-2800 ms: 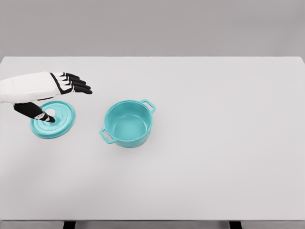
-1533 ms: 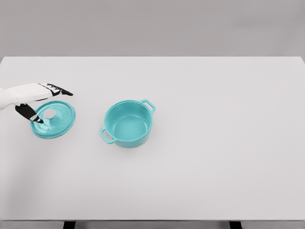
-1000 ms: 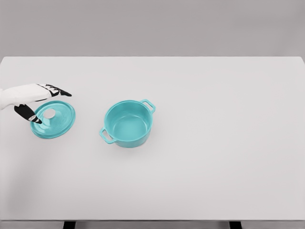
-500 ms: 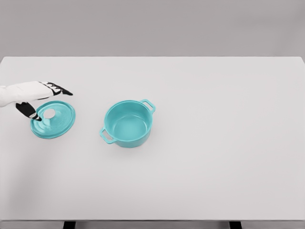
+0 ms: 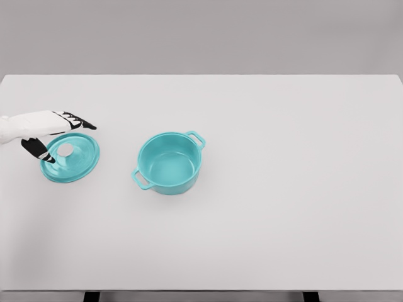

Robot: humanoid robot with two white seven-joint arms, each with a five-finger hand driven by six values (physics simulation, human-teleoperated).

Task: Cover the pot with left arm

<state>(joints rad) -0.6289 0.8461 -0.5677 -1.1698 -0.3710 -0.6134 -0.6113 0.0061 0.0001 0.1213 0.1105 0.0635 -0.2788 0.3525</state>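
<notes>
1. Just left of the table's middle sat the teal pot [image 5: 170,163], upright, its mouth open and facing up, with nothing visible inside.
2. Its two loop handles gave it a long axis that ran diagonally — one handle [image 5: 196,138] pointed toward the far right, the other [image 5: 140,179] toward the near left.
3. To the pot's left, apart from it by a strip of bare surface, lay the matching teal lid [image 5: 70,158], which appeared tilted a little rather than flat; whether its left edge was off the surface could not be told.
4. A pale round knob [image 5: 65,150] showed at the lid's centre, facing up.
5. The left hand [image 5: 47,129] reached in from the left edge and hung over the lid's far-left rim: the dark fingers [image 5: 82,122] lay extended together, pointing right over the lid's far edge, while the thumb [image 5: 39,150] came down at the lid's left rim — the hand was open, not pinching, but actual contact could not be told.
6. The white table [image 5: 283,207] stretched bare to the right of the pot and in front of it, with wide room out to the right and near edges.
7. The lid sat close to the table's left edge, with far less room on that side.
</notes>
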